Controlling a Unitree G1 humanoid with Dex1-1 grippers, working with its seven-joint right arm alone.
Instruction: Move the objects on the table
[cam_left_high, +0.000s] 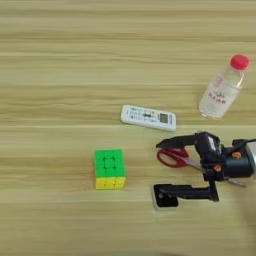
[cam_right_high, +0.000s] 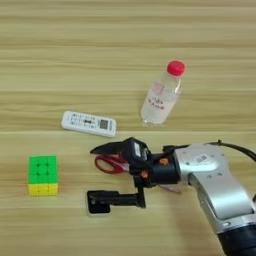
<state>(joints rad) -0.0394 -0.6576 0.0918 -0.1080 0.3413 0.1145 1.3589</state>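
My gripper (cam_right_high: 100, 172) is spread wide, holding nothing, with the small white box (cam_right_high: 97, 202) under its lower finger at six o'clock. Closing could snag the red-handled scissors (cam_right_high: 111, 164) beneath the upper finger instead.

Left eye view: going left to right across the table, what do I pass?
Puzzle cube → white remote control → red-handled scissors → clear bottle with red cap. The small white box overlaps the scissors' span, so I leave it out.
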